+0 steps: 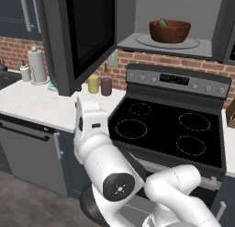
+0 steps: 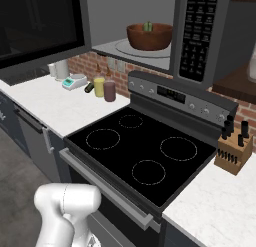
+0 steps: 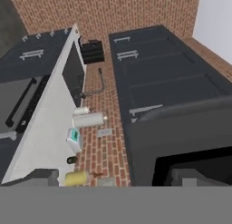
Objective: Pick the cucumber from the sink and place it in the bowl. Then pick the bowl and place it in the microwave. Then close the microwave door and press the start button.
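A small green cucumber [image 1: 162,22] pokes up from inside the reddish-brown bowl [image 1: 170,32], which sits on the round glass turntable [image 1: 167,42] in the grey cavity of the microwave [image 1: 179,19] above the stove [image 1: 170,125]. From the right base camera the cucumber [image 2: 148,26] appears to stand nearly upright, its long axis roughly vertical against the bowl's far rim, with its lower part hidden by the bowl [image 2: 149,37]. The microwave door [image 1: 85,35] hangs wide open to the left, its black glass window facing into the room. The right base camera alone takes in the microwave's button panel [image 2: 194,36] and a wooden knife block [image 2: 232,148] on the counter beside the stove; both base cameras show the white arm rising in front of the oven. Both catch a yellow canister [image 1: 93,83] and a dark red one [image 1: 106,86] by the brick wall. The hand camera, rolled sideways, looks along the counter to a paper towel roll [image 3: 88,120], a faucet [image 3: 96,85] and a black coffee machine [image 3: 92,51]. The two fingertips [image 3: 43,177] stand far apart at the bottom corners of that view, the pincer spread wide and holding nothing
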